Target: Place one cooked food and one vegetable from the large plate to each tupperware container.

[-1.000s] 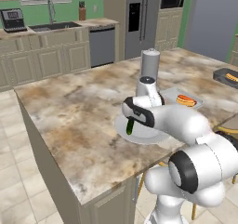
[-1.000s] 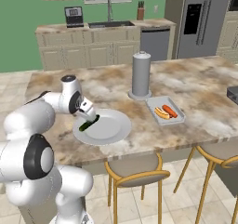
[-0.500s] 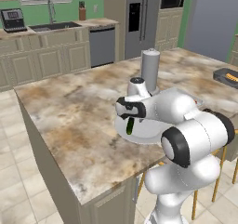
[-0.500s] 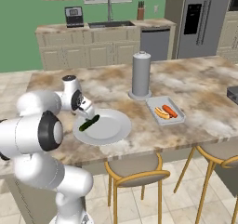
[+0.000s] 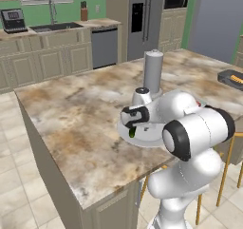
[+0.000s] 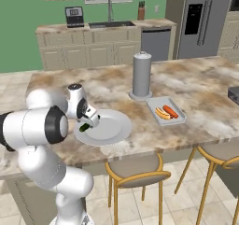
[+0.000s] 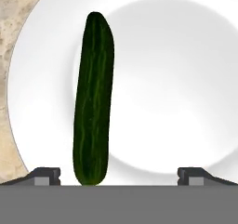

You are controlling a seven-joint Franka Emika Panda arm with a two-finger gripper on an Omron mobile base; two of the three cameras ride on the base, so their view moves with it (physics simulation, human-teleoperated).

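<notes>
Hand view shows the gripper (image 7: 118, 174) spread wide and empty above the cucumber (image 7: 94, 97) lying on the large plate (image 7: 186, 79); one tray (image 6: 166, 111) on the desk holds a hot dog and carrot; the cucumber remains unmoved.

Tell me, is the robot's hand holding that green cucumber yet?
No, nothing is held. The gripper is open above the cucumber, which lies on the large plate.

The arm has folded in, lowering the hand (image 6: 87, 121) toward the cucumber (image 7: 94, 99).
</notes>
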